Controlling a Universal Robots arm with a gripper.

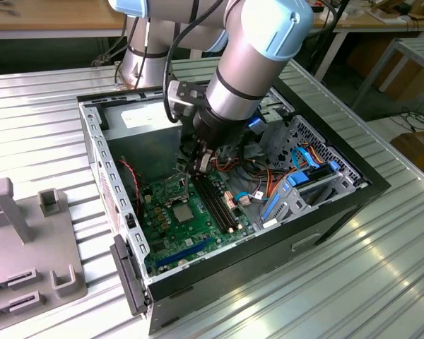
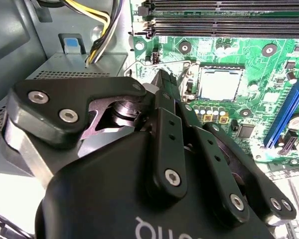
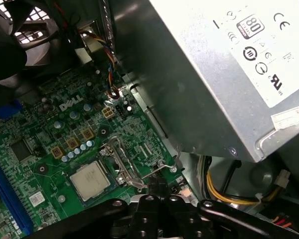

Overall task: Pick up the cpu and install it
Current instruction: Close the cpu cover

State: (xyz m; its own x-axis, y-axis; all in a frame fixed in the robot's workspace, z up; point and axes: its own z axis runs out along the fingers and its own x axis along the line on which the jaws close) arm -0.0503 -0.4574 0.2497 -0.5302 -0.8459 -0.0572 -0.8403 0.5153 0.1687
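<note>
— Ribbed metal table [image 1: 381, 282] under an open case [image 1: 339, 205], workbenches behind. Where's my arm?

— I've got it reaching down into the case, gripper [image 1: 201, 164] just above the green board [image 1: 169, 240].

— And the cpu?

— I see the cpu [image 1: 182, 212] lying flat in its socket, silver face up, in both wrist views [image 2: 219, 83] [image 3: 89, 180].

— Fingers?

— Pressed together, tips by the socket's lever [image 3: 157, 172], holding nothing I can see.

Open case [image 1: 198, 296] top gives way in. Cpu [image 3: 91, 180] seated in socket, space above clear. Power supply [image 3: 229, 74] crowds close beside; memory slots [image 1: 215, 201], cable tangle [image 1: 268, 185] hem far side. Gripper [image 3: 158, 186] near socket lever.
</note>
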